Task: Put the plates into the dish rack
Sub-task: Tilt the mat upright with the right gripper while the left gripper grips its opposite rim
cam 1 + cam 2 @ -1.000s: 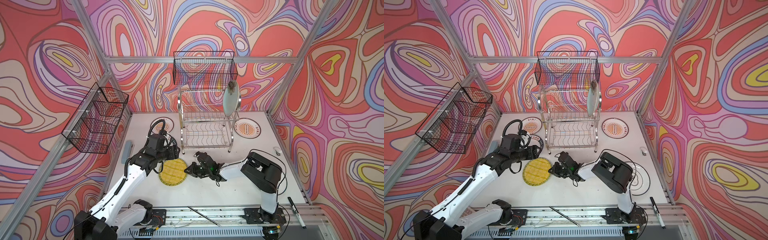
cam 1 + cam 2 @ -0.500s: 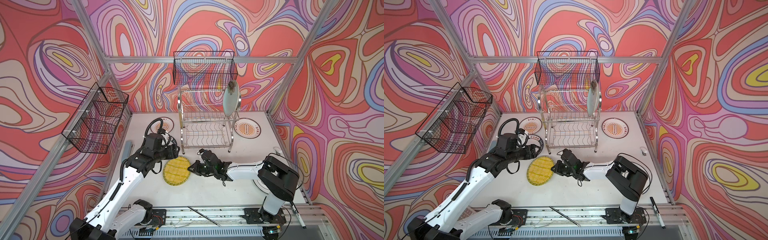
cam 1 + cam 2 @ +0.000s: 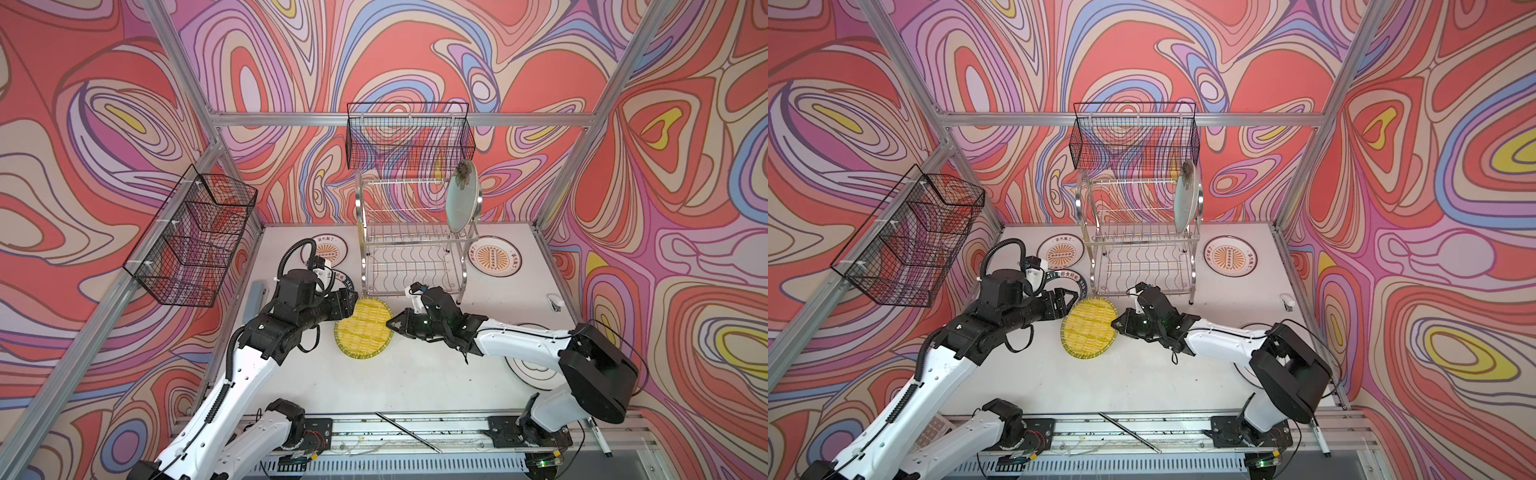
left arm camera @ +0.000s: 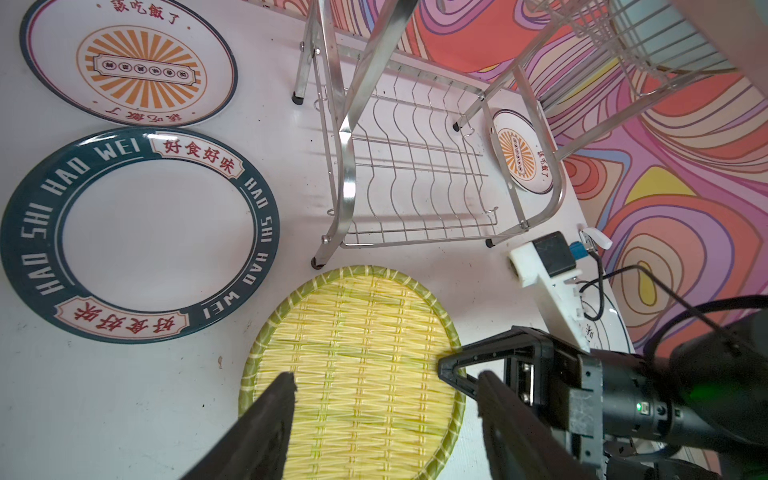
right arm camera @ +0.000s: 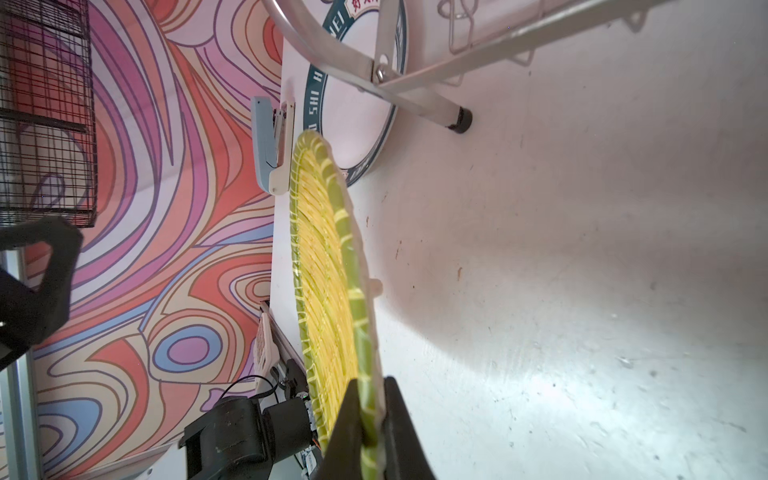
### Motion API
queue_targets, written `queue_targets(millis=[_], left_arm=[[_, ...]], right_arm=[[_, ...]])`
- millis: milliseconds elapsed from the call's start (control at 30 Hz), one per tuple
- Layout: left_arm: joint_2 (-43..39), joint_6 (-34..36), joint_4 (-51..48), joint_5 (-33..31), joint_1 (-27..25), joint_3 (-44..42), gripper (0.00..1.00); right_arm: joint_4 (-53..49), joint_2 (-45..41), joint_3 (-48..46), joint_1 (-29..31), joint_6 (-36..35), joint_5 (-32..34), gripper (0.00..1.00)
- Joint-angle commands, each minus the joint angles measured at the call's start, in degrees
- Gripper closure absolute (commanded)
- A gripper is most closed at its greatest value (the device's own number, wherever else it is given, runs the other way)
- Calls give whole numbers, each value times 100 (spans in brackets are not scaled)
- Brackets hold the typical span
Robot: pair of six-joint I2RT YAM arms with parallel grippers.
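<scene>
A sunburst plate (image 3: 328,251) and the lettered plate (image 4: 137,232) lie flat, not loaded. The left gripper (image 3: 348,302) is spread near the tilted yellow plate (image 3: 363,328), its rim pinched by the right gripper (image 3: 392,325). Only the aqua plate (image 3: 462,203) stands in the dish rack (image 3: 415,232); a second sunburst plate (image 3: 493,259) waits right

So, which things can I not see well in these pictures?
- Black-ringed plate: both top views, mostly under the right arm.
- Green-rimmed plate: both top views, largely behind the left arm.
- Pale blue plate in the rack: left wrist view, cut off by the picture's edge.
- Left hand: left wrist view, fingers cut off by the edge; contact with the yellow plate unclear.
</scene>
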Motion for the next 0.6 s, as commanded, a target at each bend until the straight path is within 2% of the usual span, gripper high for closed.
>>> queue_targets(millis=[0,333,567], left_arm=[[47,-70,239,292,34,-50,28],[300,-190,612,359,34,-357,29],[529,-233,849,706,29,-409,32]], right_arm=[[-60,-467,66,-209,-474,-325,100],[-306,-1435,-100,-956,-893,-838,100],[-116,-1773,-285,-1131,-1027,-983,100]])
